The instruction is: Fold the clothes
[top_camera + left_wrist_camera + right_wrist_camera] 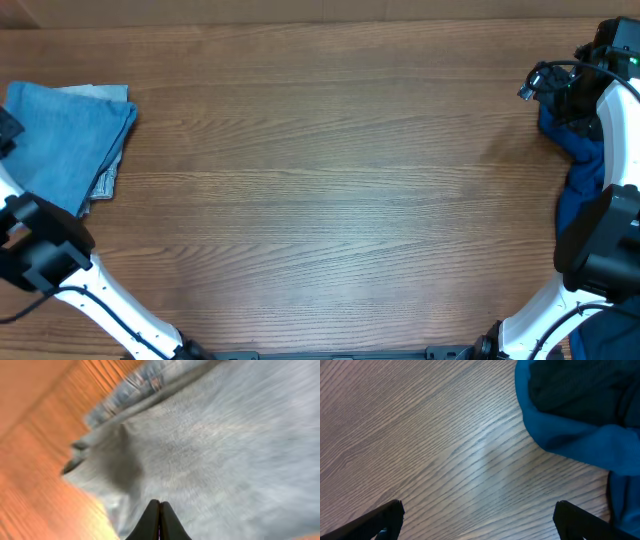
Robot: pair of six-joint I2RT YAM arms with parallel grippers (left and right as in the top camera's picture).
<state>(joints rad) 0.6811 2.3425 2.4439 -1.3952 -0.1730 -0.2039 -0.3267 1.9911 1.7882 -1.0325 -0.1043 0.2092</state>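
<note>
The clothes lie in two places. A folded stack of mid-blue denim jeans (pixel 62 140) rests at the table's left edge, with a paler denim layer showing under its right side. A deep-blue top (pixel 582 165) lies crumpled at the right edge, partly under the right arm. My left gripper (pixel 160 504) is shut with nothing between its fingers and moves fast well above the denim (pixel 230 445), which is blurred in the left wrist view. My right gripper (pixel 480 512) stands wide open over bare wood. The top (pixel 570 415) sits beyond it to the right, apart from both fingers.
The wooden table (pixel 320 190) stretches between the two piles. The left arm (pixel 45 250) reaches in from the lower left. The right arm (pixel 610 230) rises along the right edge and covers part of the top.
</note>
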